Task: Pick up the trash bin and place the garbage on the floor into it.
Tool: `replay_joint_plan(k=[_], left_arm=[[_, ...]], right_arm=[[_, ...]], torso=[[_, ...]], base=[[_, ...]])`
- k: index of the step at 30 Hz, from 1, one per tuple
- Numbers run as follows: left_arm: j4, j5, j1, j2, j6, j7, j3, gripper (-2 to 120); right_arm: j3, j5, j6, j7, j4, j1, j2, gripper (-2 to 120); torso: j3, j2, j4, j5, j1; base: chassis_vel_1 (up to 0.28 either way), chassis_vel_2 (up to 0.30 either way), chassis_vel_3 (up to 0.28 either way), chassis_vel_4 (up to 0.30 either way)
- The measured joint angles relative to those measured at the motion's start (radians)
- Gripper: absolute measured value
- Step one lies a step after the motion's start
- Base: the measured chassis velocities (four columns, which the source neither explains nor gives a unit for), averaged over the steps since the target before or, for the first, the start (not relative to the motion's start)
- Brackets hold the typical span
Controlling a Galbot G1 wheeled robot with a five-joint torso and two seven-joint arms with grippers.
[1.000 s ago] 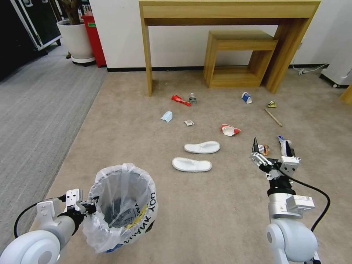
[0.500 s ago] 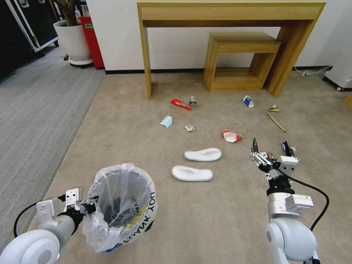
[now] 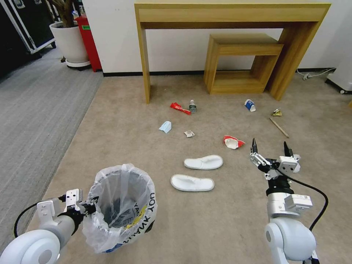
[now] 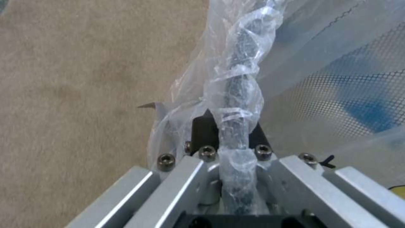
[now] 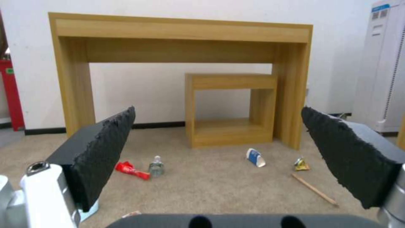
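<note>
— Looking at your left side first: what is the left gripper (image 3: 89, 208) doing?

— Your left gripper is clenched on the rim of the trash bin (image 3: 123, 207), low on the left of the head view. From the left wrist camera you can see the wrapped rim (image 4: 236, 104) running straight between the closed jaws, with the crinkled bag bunched around it. The bin hangs upright beside that arm, above the floor (image 3: 227, 220), its mouth open.

— And your right gripper?

— Your right gripper (image 3: 270, 148) is held out in front on the right, jaws spread wide and holding nothing. Its fingertips (image 5: 105, 152) frame the litter ahead in the right wrist view.

— Where does the garbage lie?

— All of it is on the beige carpet, apart from the bin. You have two white slippers (image 3: 202, 162) side by side in the middle, nearest you. Beyond them sit a blue mask (image 3: 165, 127), a small crumpled paper (image 3: 189, 134) and a red-and-white wrapper (image 3: 233, 142). Farther back, near the wooden table (image 3: 231, 14), a red wrapper (image 3: 180, 107) lies just beside a small bottle (image 3: 192, 107). Off to the right you see a paper cup (image 3: 250, 105), a crushed can (image 3: 277, 112) and a wooden stick (image 3: 279, 127).
</note>
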Motion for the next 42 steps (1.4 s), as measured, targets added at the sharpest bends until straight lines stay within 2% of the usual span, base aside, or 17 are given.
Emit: replay_joint_plan(k=[24, 27, 30, 34, 36, 38, 40, 42], left_arm=[[0.020, 0.005, -0.009, 0.000, 0.000, 0.002, 0.006, 0], [0.024, 0.006, -0.011, -0.001, 0.000, 0.003, 0.008, 0], [0.032, 0.018, -0.011, -0.001, 0.000, 0.011, 0.010, 0], [0.035, 0.022, -0.011, -0.003, 0.000, 0.014, 0.011, 0], [0.041, 0.028, -0.013, -0.005, 0.000, 0.016, 0.015, 0], [0.046, 0.031, -0.016, -0.007, 0.000, 0.017, 0.020, 0], [0.048, 0.033, -0.018, -0.008, 0.000, 0.017, 0.022, 0], [0.051, 0.034, -0.023, -0.009, 0.000, 0.017, 0.025, 0]], right_arm=[[-0.014, 0.008, -0.007, 0.008, -0.021, 0.014, -0.013, 100], [-0.021, 0.040, -0.040, 0.018, -0.022, 0.016, -0.029, 100], [-0.029, 0.130, -0.134, 0.051, -0.011, 0.018, -0.064, 100], [-0.032, 0.208, -0.201, 0.080, -0.003, 0.018, -0.086, 100], [-0.040, 0.324, -0.289, 0.148, 0.005, 0.015, -0.111, 100], [-0.044, 0.376, -0.347, 0.185, 0.003, 0.010, -0.130, 100], [-0.045, 0.383, -0.363, 0.187, -0.002, 0.007, -0.147, 100], [-0.046, 0.385, -0.371, 0.151, -0.020, 0.006, -0.210, 100]], torso=[[0.000, 0.000, 0.0000, -0.0001, 0.000], [0.000, 0.000, -0.0001, -0.0001, 0.000], [0.000, 0.000, 0.0000, -0.0001, 0.000], [0.000, 0.000, 0.0000, -0.0001, 0.000], [0.000, 0.000, 0.0000, -0.0001, 0.000], [0.000, 0.000, -0.0001, 0.0001, 0.000], [0.000, 0.000, -0.0001, 0.0000, 0.000], [0.000, 0.000, -0.0002, 0.0002, 0.000]], base=[[-0.093, 0.101, 0.098, -0.096], [-0.027, 0.016, 0.023, -0.022], [0.000, 0.000, 0.000, 0.000], [0.000, 0.000, 0.000, 0.000], [0.000, 0.000, 0.000, 0.000], [0.000, 0.000, 0.000, 0.000], [0.000, 0.000, 0.000, 0.000], [0.000, 0.000, 0.000, 0.000]])
